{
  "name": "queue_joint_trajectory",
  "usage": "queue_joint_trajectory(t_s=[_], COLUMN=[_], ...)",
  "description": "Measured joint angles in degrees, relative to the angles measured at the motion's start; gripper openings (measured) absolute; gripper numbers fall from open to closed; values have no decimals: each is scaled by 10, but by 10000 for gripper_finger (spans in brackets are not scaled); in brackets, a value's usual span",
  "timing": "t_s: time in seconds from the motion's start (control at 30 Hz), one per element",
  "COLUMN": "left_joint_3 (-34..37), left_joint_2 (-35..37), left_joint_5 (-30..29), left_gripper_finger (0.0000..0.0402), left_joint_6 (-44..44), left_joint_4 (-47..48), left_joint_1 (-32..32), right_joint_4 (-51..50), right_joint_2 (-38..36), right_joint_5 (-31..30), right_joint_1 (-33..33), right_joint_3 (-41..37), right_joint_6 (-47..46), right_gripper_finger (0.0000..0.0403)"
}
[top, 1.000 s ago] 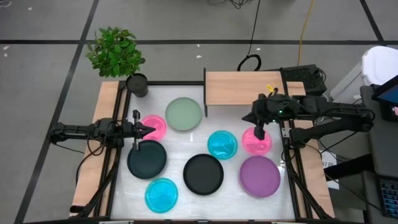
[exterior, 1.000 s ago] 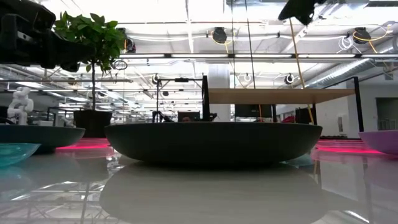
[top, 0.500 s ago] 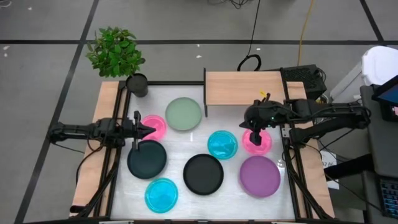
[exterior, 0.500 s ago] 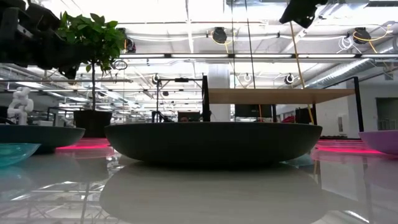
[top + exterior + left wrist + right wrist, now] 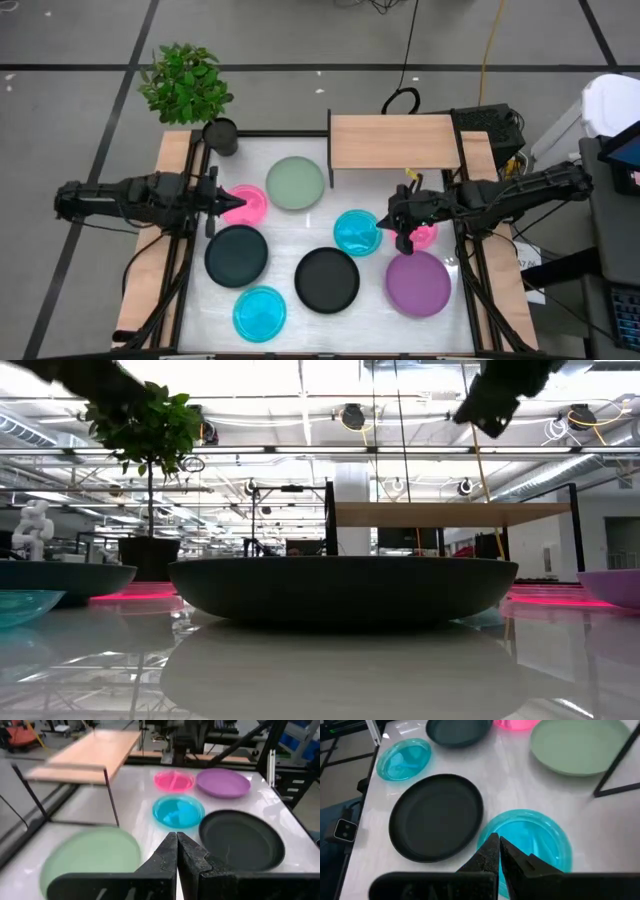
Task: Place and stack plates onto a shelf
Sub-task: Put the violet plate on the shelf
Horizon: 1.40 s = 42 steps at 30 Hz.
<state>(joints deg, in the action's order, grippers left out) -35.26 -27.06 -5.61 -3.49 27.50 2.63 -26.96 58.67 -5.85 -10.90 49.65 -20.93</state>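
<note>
Desk [image 5: 300, 225]: we see a glossy white top, mirror-like in the low view, with wooden rails along both sides.
Shelf [image 5: 392, 142]: flat rectangular light-wood board on thin dark legs, thin open frame at its left end, standing at the far edge of the desk; we see nothing on it.
Green plate [image 5: 295, 183]: matte, pale, round, just left of the shelf.
Pink plates: glossy, divided inside; one [image 5: 245, 204] at the left, one [image 5: 422, 233] at the right, partly under the right arm.
Cyan plates: translucent; one [image 5: 356, 231] mid-desk, one [image 5: 259, 311] at the near left edge.
Black plates: opaque, shallow bowls with raised rims; one [image 5: 236, 254] left, one [image 5: 326, 279] centre.
Purple plate [image 5: 417, 283]: smooth, at the near right.
Left hand [image 5: 212, 203]: fingers pressed together, empty, above the left pink plate's edge.
Right hand [image 5: 403, 237]: fingers pressed together, empty, between the mid-desk cyan plate and the right pink plate.
Plant [image 5: 186, 83]: leafy, off the far left corner.
</note>
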Motion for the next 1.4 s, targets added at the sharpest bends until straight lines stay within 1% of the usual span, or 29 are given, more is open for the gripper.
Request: queue_joint_trajectory(t_s=[0.1,0.2,0.3,0.4,0.5,0.77,0.9,0.93,1.03,1.07,1.23,1.4], left_joint_3=[-74,-140,-188,-217,-222,-222,-222,-222,-222,-222,-222,-222], left_joint_2=[-50,-94,-129,-157,-177,-231,-260,-269,-292,-300,-340,-387], left_joint_5=[1,1,11,27,41,42,42,42,41,41,40,23], left_gripper_finger=[4,4,4,4,4,4,4,4,4,4,4,4], left_joint_6=[15,2,-24,-34,-41,-27,-29,-29,-26,-22,5,17], left_joint_4=[50,99,142,164,165,178,177,174,152,143,101,70], left_joint_1=[0,0,0,0,8,49,67,71,84,88,101,104], right_joint_4=[25,35,55,72,91,135,138,141,168,177,185,179], right_joint_2=[0,0,0,0,0,0,0,0,0,0,15,49], right_joint_5=[0,-1,-1,-1,-2,-5,-29,-29,1,0,-16,-16], right_joint_1=[-7,-17,-26,-35,-41,-67,-82,-88,-111,-121,-173,-213], right_joint_3=[-30,-52,-73,-89,-103,-137,-138,-138,-138,-138,-138,-138], right_joint_6=[-12,-22,-32,-39,-45,-109,-125,-124,-115,-123,-182,-285], right_gripper_finger=[0,0,0,0,0,0,0,0,0,0,0,0])
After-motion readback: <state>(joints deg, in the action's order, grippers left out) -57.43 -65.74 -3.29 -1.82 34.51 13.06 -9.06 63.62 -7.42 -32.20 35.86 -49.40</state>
